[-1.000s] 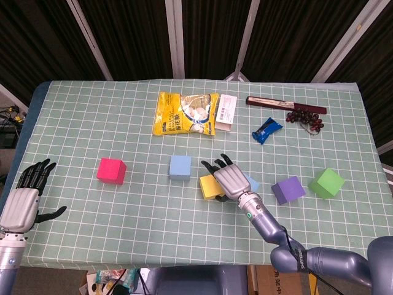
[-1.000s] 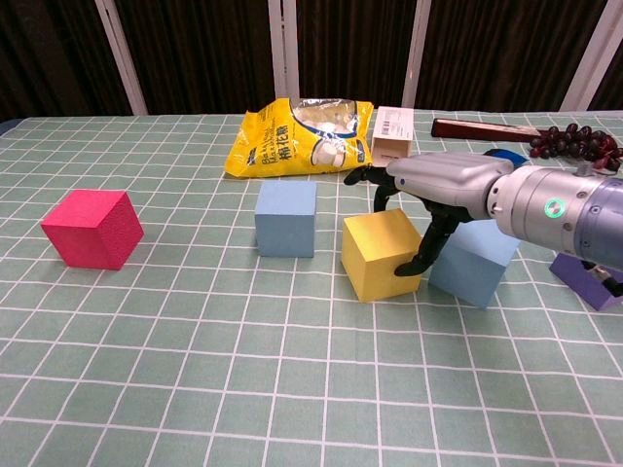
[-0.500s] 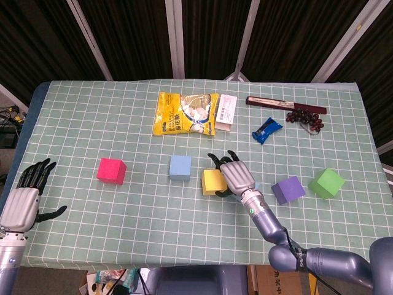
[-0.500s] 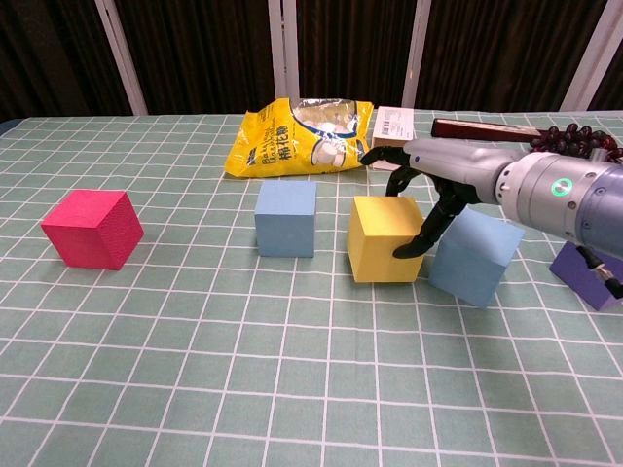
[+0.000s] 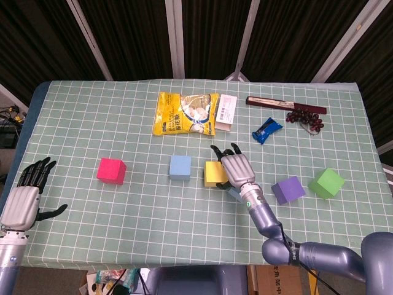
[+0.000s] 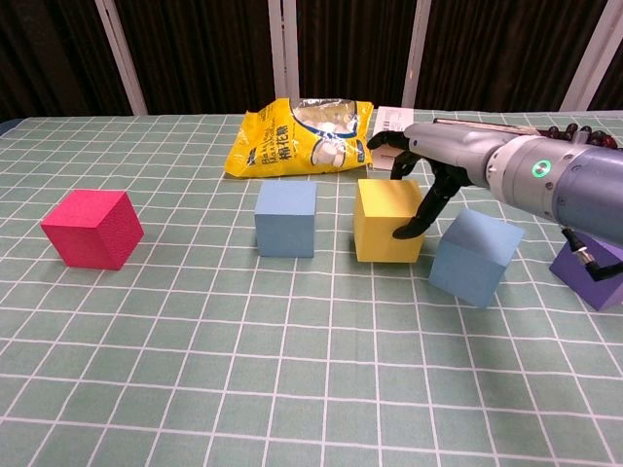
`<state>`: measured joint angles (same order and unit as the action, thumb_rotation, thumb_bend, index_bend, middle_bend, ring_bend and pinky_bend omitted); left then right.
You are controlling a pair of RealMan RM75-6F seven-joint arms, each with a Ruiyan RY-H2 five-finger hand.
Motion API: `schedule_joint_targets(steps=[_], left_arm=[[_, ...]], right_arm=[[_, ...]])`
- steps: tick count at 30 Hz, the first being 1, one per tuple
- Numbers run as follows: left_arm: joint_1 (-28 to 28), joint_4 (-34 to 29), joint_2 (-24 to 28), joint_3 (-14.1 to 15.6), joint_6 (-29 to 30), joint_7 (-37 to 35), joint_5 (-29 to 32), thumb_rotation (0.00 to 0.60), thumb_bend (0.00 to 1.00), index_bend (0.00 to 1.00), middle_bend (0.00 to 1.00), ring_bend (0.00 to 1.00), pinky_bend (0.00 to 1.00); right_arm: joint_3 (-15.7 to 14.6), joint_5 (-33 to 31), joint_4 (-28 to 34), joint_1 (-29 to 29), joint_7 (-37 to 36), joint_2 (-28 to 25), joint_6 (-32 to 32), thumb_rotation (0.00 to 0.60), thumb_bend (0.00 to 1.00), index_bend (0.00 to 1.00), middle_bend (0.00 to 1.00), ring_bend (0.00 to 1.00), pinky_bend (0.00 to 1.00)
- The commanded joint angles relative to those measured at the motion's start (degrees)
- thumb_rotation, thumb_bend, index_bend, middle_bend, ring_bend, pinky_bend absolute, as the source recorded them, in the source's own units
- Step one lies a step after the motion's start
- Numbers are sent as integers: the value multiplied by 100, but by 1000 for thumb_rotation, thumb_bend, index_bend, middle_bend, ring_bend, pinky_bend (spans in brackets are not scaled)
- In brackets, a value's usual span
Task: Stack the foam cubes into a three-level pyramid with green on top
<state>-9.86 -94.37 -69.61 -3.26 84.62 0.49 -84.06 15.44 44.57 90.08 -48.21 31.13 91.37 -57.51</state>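
HEAD: right hand (image 5: 234,169) rests on yellow foam cube (image 5: 214,174), fingers spread over it, grip not evident; left hand (image 5: 23,201) idle, fingers apart, far left of it | CHEST: light-blue foam cube (image 6: 286,218) left of yellow cube; keep faces parallel, gap closing evenly.
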Motion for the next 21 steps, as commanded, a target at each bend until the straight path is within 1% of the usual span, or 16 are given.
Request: schedule_joint_targets(steps=[1,9,21], left_arm=[[4,-9,3,-11,-22,-16,25,600,72,0,1,0,0],[-9,-25,1,-49,-128,-22,116,600,72,0,1,0,0],[-24,-34,10,-78,-215,-34,156,600,72,0,1,0,0]], right_arm=[[27,-63,-119,-88,112,115,-106,600,222,7,444,220,24],[103,-294,-320,-264,304,301,-178,600,226,7,444,220,24],[189,-636,-383,-464,619,462,-334,600,234,7,444,220,24]])
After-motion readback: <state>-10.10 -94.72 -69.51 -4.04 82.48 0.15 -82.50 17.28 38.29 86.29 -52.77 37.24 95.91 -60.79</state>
